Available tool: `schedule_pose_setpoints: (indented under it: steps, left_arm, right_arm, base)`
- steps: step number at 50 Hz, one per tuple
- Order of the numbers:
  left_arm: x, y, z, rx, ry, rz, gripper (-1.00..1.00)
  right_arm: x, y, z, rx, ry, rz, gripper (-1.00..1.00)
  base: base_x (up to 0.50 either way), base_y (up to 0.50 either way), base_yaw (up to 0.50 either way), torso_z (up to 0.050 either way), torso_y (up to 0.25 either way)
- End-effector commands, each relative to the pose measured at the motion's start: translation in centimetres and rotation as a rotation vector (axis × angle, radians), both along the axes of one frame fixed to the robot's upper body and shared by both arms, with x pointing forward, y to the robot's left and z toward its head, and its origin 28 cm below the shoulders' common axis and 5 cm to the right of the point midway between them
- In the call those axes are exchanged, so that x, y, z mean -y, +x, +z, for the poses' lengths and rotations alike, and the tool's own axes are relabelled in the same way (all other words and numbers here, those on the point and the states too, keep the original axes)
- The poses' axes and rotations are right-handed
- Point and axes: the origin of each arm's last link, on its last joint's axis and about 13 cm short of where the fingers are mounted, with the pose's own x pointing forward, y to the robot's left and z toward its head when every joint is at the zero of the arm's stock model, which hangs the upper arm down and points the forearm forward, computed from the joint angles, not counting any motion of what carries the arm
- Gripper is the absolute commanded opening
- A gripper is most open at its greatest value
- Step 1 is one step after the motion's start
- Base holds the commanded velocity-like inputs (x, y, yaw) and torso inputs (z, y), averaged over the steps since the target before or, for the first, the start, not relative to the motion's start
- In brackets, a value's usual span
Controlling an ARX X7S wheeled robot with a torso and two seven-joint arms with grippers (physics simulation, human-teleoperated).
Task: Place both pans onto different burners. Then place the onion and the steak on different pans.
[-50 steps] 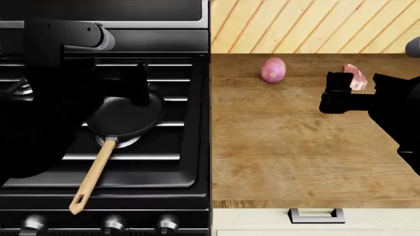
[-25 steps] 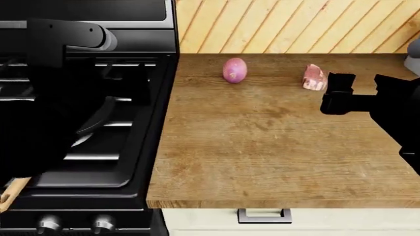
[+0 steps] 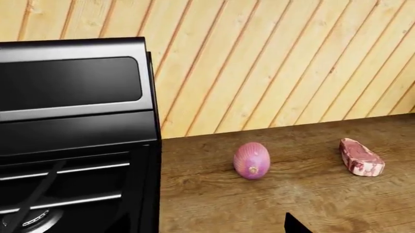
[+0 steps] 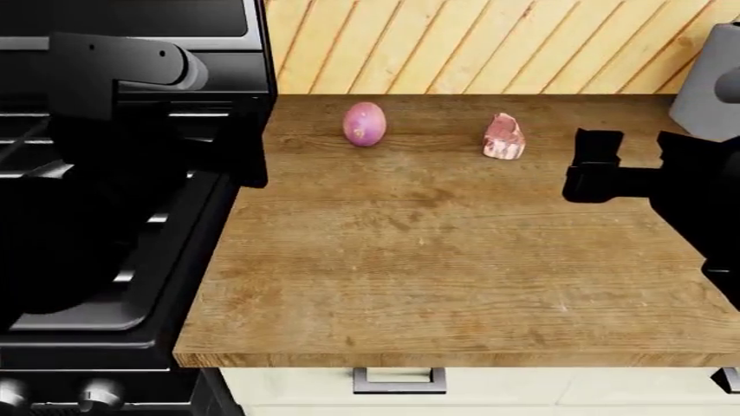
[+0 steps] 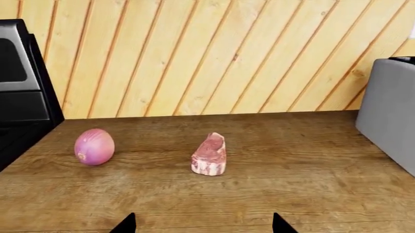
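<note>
Onion [image 4: 364, 123] lying on the wooden bench [image 4: 463, 277] at about 12 o'clock in the head view, near the back wall; steak [image 4: 503, 137] just beside it toward 1 o'clock, the two apart, not touching. Neither yet on a pan, and no pan visible in any current view, with the stove [image 4: 139, 286] at 9 o'clock largely hidden behind the left arm.

Right hand [image 4: 598, 178] at 3 o'clock, above the bench, short of the steak. Fingers apart, going by the two dark tips at the lower edge of the right wrist view, nothing between them. Left hand [image 4: 249, 160]: cannot tell whether apart or together.

Likely hazards, as a judgement:
- Rolling the onion away with a glancing touch, given its round shape.
- Pinching the steak off-centre, letting the irregular chunk slip or tilt.
- Brushing the grey object [image 5: 389, 131] at the right edge of the bench with the right arm.
</note>
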Motion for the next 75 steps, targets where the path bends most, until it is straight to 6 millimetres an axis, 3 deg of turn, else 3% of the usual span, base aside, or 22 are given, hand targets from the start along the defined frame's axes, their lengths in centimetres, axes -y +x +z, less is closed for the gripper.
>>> schedule_pose_setpoints:
  steps: [1, 75]
  left_arm:
    - [-0.06, 0.03, 0.0, 0.002, 0.001, 0.002, 1.0]
    - [0.16, 0.15, -0.01, 0.01, 0.006, -0.003, 1.0]
  right_arm:
    - [-0.16, 0.06, -0.02, -0.002, -0.001, 0.011, 1.0]
    - [0.05, -0.14, -0.21, -0.006, -0.013, -0.003, 1.0]
  base:
    - [0.0, 0.0, 0.0, 0.0, 0.0]
    - [0.16, -0.01, 0.0, 0.0, 0.0]
